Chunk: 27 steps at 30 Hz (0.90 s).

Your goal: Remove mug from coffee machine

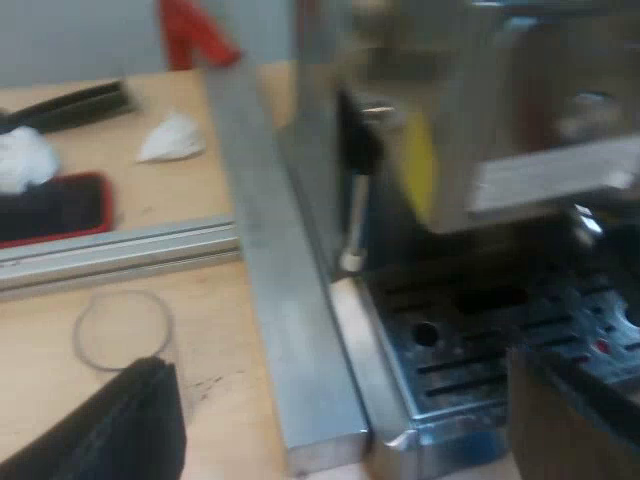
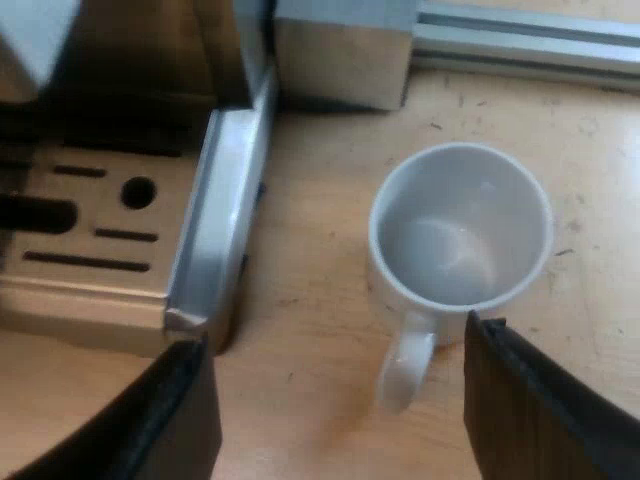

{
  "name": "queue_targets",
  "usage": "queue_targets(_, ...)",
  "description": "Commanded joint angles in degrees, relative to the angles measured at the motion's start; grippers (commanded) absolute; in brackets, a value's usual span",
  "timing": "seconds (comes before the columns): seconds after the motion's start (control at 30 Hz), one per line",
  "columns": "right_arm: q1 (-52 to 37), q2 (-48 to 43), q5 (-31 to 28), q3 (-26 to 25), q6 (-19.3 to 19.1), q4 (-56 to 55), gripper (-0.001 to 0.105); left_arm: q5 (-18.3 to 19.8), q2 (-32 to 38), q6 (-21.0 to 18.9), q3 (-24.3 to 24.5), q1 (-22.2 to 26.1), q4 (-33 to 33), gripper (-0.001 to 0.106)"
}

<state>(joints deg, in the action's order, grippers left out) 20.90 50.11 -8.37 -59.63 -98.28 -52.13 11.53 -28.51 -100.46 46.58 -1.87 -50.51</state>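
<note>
The right gripper [image 2: 335, 345] is hanging wide open, gripping nothing, its two fingers standing well apart. The mug [image 2: 460, 230] is standing upright on the wooden table [image 2: 300, 400] just beside the machine's drip tray [image 2: 90, 250], and by my reading it is already off the tray. The mug is sitting just ahead of the fingertips, with its handle [image 2: 405, 365] pointing back toward the gripper, between the fingers. It is holding nothing inside. The left gripper [image 1: 340, 400], also spread open and empty, is hovering at the machine's front over a metal rail [image 1: 290, 330], so the right arm is looking the nearer one.
</note>
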Motion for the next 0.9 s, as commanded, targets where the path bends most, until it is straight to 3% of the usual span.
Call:
queue_targets(0.03, -5.2, 0.3, 0.7, -0.7, 0.4, 0.2, 0.057, 0.8, 0.2, -1.0, 0.4, 1.3, 1.5, 0.07)
queue_targets(0.17, -14.0, 0.1, 5.0, -0.7, -1.5, 0.2, 0.057, 0.8, 0.2, -1.0, 0.4, 2.1, 1.5, 0.07)
queue_targets(0.3, -21.7, -1.4, 6.6, -0.7, -3.5, 0.5, 0.057, -6.6, 0.2, -1.0, 0.4, 3.1, 1.9, 0.07)
queue_targets(0.4, -22.6, -3.2, 6.6, -0.7, -4.6, 0.9, 0.057, -8.6, 0.2, -1.0, 0.4, 3.4, 2.3, 0.07)
queue_targets(0.63, -22.6, -10.2, 6.5, -0.7, -7.5, 0.8, 0.057, -8.8, 1.0, -1.3, 0.4, 3.4, -0.7, 0.07)
queue_targets(0.9, -22.6, -24.1, 6.5, -0.7, -8.5, -0.3, 0.057, -9.3, 10.3, -1.1, 0.4, 3.4, -2.4, 0.07)
